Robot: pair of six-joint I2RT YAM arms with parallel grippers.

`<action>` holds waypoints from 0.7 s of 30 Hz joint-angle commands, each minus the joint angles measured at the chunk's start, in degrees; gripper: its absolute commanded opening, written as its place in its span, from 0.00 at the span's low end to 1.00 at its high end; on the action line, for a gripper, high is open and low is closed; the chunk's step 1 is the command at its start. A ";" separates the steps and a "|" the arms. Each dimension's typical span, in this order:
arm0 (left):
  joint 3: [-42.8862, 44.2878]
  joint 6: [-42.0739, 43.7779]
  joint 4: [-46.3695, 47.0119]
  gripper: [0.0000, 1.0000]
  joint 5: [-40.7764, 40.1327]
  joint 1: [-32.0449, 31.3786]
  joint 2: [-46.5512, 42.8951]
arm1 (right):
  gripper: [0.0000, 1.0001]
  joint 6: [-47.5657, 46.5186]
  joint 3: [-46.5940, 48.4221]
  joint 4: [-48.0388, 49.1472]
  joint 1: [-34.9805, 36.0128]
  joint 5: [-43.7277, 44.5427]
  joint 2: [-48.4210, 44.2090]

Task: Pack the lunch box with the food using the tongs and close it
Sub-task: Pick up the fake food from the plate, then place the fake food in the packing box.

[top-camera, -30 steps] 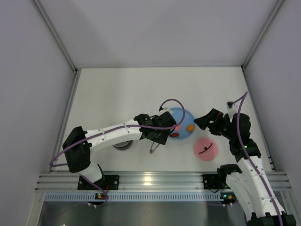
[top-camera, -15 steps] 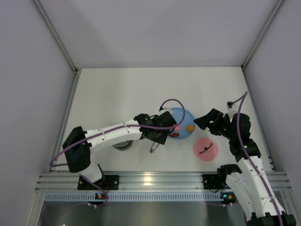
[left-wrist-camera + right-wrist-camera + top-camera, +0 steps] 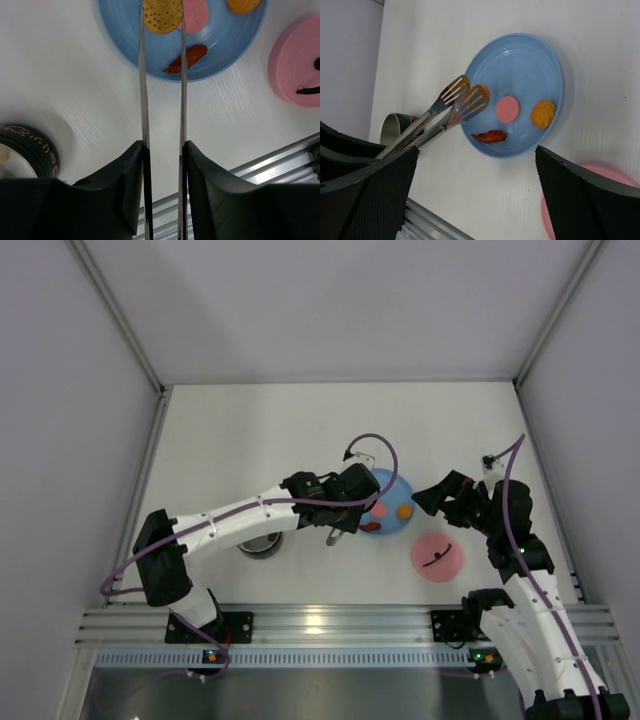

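My left gripper is shut on the silver tongs, one finger pressing each arm. The tong tips reach over the blue plate's left rim with an orange dotted disc between them. The rest of the food in view, a pink disc, an orange swirl and a red-brown strip, lies on the plate. The steel lunch box stands left of the plate. Its pink lid lies to the right. My right gripper hovers open, right of the plate, holding nothing.
The blue plate sits on the white table between the two grippers. The aluminium rail runs along the near table edge. Grey walls close in the left, right and far sides.
My left gripper has moved away from the near edge and a little right with the tongs, and has squeezed their arms closer together. The right arm has not moved.
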 commanded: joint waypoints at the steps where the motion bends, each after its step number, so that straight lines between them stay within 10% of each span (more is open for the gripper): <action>1: 4.19 1.67 -1.00 0.38 -3.90 0.14 -3.08 | 1.00 -0.70 1.80 0.36 -0.67 0.04 0.15; 21: -5.12 -9.48 -21.10 0.38 -11.01 0.23 -28.98 | 0.99 -0.79 0.92 3.17 -0.67 -0.66 1.82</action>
